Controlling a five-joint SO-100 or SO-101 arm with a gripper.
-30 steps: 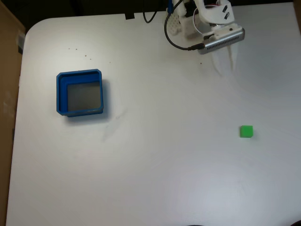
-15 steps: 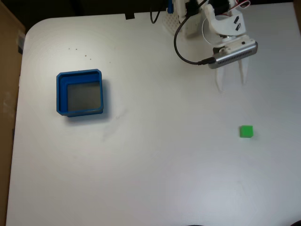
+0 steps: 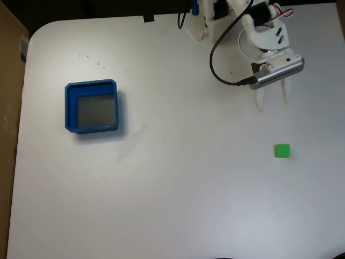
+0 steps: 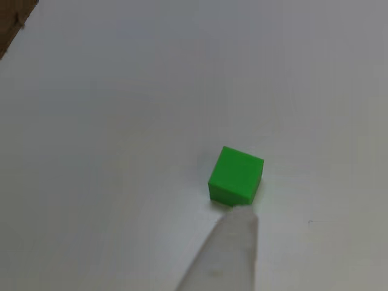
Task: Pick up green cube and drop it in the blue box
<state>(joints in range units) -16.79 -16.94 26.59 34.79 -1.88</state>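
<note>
The green cube [image 3: 282, 150] sits alone on the white table [image 3: 178, 189], resting flat and untouched, a little way beyond the tips of the pincer [image 3: 273, 102] and slightly to the right of them in the fixed view. The pincer hangs over the table with its two pale fingers [image 3: 260, 100] spread apart and pointing toward the cube, nothing held between them. In the other view, a single blurred whitish fingertip [image 4: 227, 257] rises from the bottom edge, its end just short of the cube [image 4: 236, 176], whose near lower corner sits right above it; whether they touch is hard to say from here. A black cable [image 3: 221, 54] loops off the arm behind the pincer. The blue box [image 3: 92, 106] lies far off to the pincer's left in the fixed view, well apart from the cube, its grey floor bare.
</note>
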